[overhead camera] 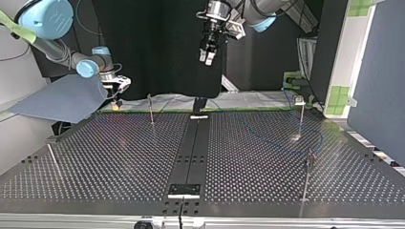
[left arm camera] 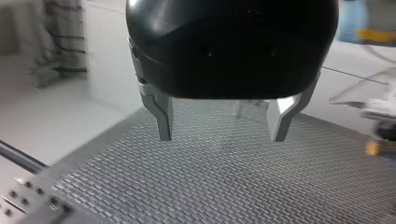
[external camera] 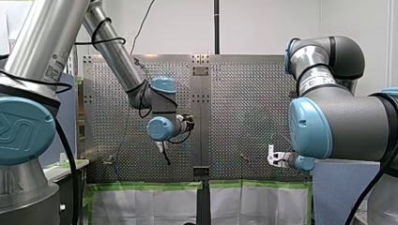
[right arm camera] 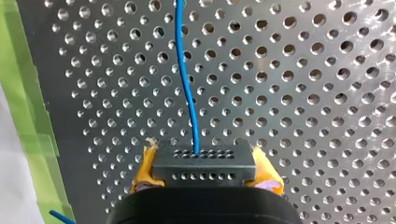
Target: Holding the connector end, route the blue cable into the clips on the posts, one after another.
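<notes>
- Right gripper (right arm camera: 205, 175), yellow pads (right arm camera: 145, 164) clamped on the black connector (right arm camera: 204, 158), sits by the table's (right arm camera: 303, 93) edge with green tape (right arm camera: 28, 116).
- Blue cable (right arm camera: 184, 79) runs ahead across the perforations; its farther course is too faint to trace.
- Left gripper (left arm camera: 222, 137), fingers spread and empty, hangs high above.

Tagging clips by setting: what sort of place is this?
Likely a robotics lab bench: a perforated metal table with thin metal posts, and my right gripper holding a black rectangular connector on a blue cable.
</notes>
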